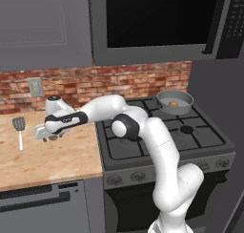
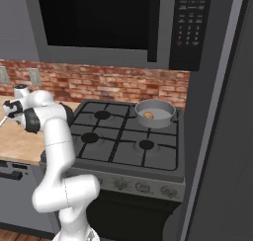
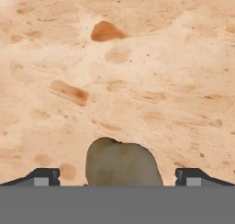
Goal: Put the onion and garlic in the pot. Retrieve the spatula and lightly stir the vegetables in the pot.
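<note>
Spatula (image 1: 19,130): lying on the counter (image 1: 57,155) at the gripper's nine o'clock.
Gripper (image 3: 117,175): fingers spreading wide, pinching nothing.
Garlic (image 3: 123,164): sitting between the tips, at six o'clock in the hand view.
Pot (image 1: 175,101): holding the onion (image 1: 173,103), far off at three o'clock.

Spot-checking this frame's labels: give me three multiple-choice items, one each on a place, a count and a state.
1. Where is the small golden-brown onion?
A. in the round grey metal pot
B. on the wooden counter
C. between the pincer's tips

2. How many control knobs line the stove front in the right base view?
A. two
B. three
C. five

3. How does the pincer stand?
A. shut on the grey slotted spatula
B. open over the dull grey-brown garlic
C. shut, empty

Key:
1 A, the onion sits inside the pot.
2 B, three knobs show.
3 B, the pincer straddles the garlic, tips apart; the spatula lies aside on the counter.
</note>
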